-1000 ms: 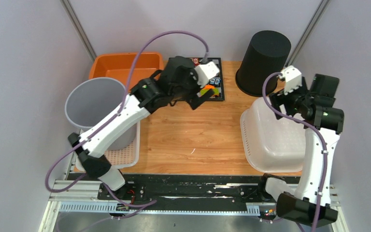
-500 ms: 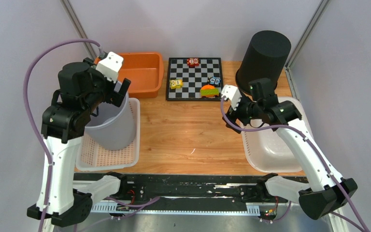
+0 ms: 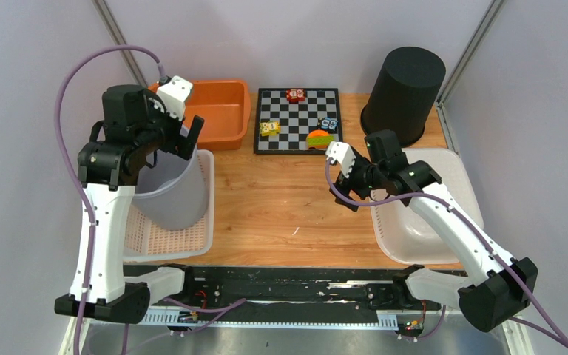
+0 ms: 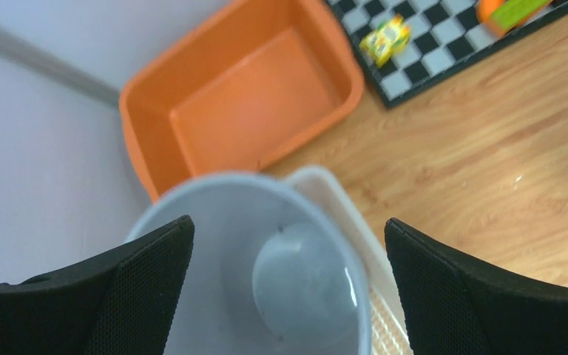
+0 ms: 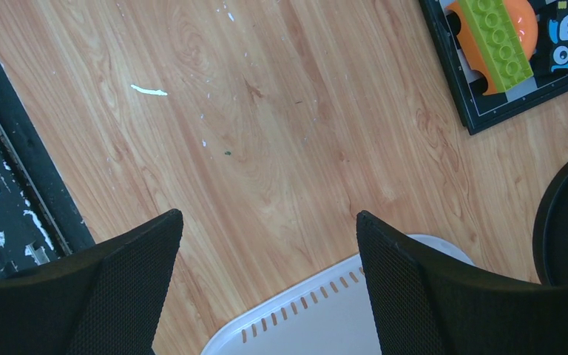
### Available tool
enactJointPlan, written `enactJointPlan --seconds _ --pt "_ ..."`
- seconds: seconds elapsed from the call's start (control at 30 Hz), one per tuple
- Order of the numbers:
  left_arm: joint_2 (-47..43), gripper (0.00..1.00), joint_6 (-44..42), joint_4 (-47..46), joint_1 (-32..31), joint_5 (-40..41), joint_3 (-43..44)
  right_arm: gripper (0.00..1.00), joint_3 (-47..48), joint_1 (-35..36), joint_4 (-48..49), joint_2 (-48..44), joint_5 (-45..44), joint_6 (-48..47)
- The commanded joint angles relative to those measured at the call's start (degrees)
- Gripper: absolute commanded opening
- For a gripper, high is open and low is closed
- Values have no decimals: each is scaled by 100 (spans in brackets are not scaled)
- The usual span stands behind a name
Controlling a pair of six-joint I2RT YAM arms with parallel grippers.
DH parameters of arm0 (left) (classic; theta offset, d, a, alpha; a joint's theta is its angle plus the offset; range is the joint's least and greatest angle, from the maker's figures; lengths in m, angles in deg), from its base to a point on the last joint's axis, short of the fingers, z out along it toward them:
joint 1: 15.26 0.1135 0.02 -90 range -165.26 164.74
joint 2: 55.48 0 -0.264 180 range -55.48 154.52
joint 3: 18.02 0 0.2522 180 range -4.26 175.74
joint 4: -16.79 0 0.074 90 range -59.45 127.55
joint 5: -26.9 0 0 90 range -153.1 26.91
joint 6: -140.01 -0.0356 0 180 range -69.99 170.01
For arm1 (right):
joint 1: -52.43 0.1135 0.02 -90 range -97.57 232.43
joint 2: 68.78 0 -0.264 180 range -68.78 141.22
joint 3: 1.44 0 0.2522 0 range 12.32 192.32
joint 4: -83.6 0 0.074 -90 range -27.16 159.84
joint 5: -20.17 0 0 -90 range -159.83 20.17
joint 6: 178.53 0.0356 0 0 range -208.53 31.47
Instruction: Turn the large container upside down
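Observation:
The large container, a white plastic tub, sits open side up at the table's right edge; its slotted rim shows in the right wrist view. My right gripper hangs open just above the tub's left rim, with nothing between its fingers. At the far left, my left gripper is open above the mouth of a tall grey bin. In the left wrist view its jaws stand wide over the bin's empty inside.
The grey bin stands in a white mesh basket. An orange tub sits behind it. A checkerboard with small toys lies at the back centre. A black bin stands bottom up at the back right, close behind the white tub.
The oldest frame shows the tub bottom up and the left arm over the checkerboard. Since half a second ago, the right gripper has slid slightly left and nearer, and the left gripper has shifted slightly.

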Motion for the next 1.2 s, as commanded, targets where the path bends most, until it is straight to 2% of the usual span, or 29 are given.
enactJointPlan --seconds 0.0,0.13,0.3,0.5,0.77,1.03,1.17 --pt "884 100 -326 -166 -1012 795 846 89 -161 104 276 -4 -145 89" --pt "1979 100 -306 -241 -1493 1174 1537 90 -219 106 310 -24 -422 83" --pt "3519 100 80 -223 -1587 1408 2551 91 -244 63 400 -48 -901 121" --pt "4628 100 514 -675 -1604 1559 2402 92 -221 -224 494 -49 -1170 226" --pt "4906 100 608 -1432 -1631 2046 1369 92 -257 -421 534 -74 -1113 260" --pt "5025 100 585 -1652 -1631 2457 809 92 -293 -461 554 -131 -1046 263" --pt "5101 95 491 -1815 -1631 2662 685 92 -302 -474 555 -157 -1001 282"
